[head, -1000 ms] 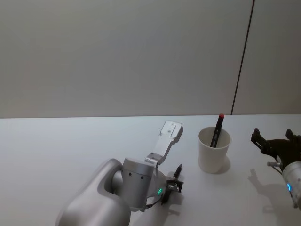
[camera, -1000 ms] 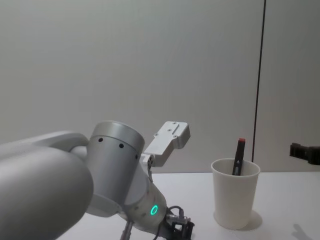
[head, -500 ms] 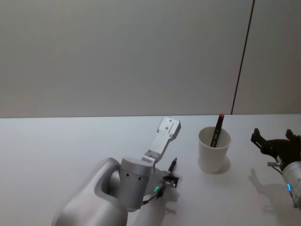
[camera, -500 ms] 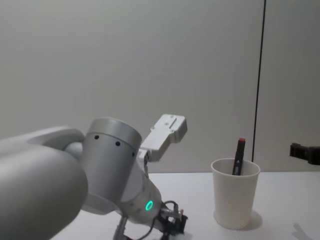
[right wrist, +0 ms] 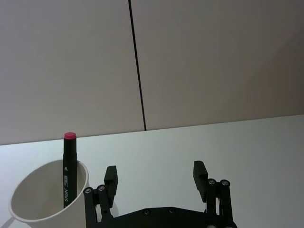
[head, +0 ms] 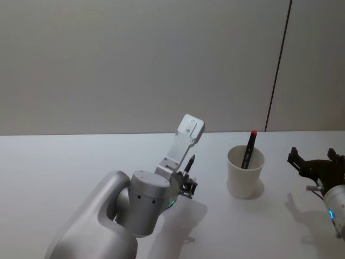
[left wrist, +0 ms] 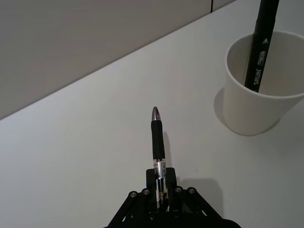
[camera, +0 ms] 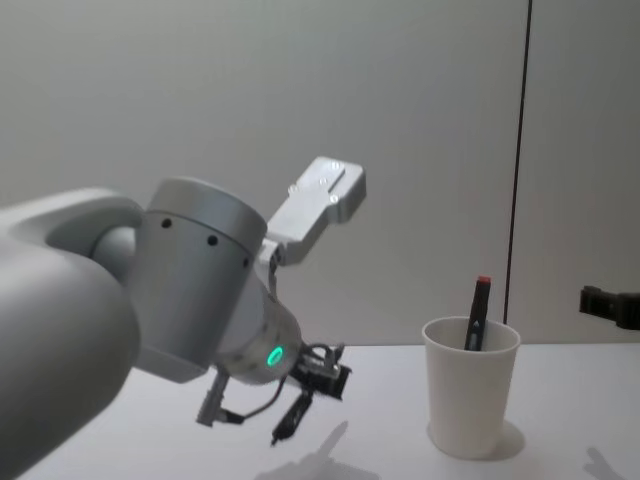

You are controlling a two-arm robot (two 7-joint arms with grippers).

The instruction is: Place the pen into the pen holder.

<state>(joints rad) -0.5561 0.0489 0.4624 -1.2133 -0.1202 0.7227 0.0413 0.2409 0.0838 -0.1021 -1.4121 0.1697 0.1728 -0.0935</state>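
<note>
A black pen (left wrist: 157,137) with a silver tip is clamped in my left gripper (left wrist: 160,175), which is shut on its rear half. In the head view the left gripper (head: 187,185) holds the pen (head: 189,163) in the air, left of the pen holder (head: 242,186). From the chest the pen (camera: 292,420) hangs tilted, tip up, above the table, its rear end under the left gripper (camera: 322,378). The pen holder (camera: 470,410) is a white paper cup with a black red-capped marker (camera: 478,315) in it. My right gripper (right wrist: 155,170) stands open to the right of the pen holder (right wrist: 38,197).
The white table (head: 64,172) runs back to a grey wall with a dark vertical seam (head: 277,70). My left arm's large grey forearm (camera: 120,300) fills the near left. My right gripper (head: 315,160) hovers at the table's right edge.
My left gripper has risen from the table with the pen and swung up and back, so the pen now hangs in the air. The right arm has not moved.
</note>
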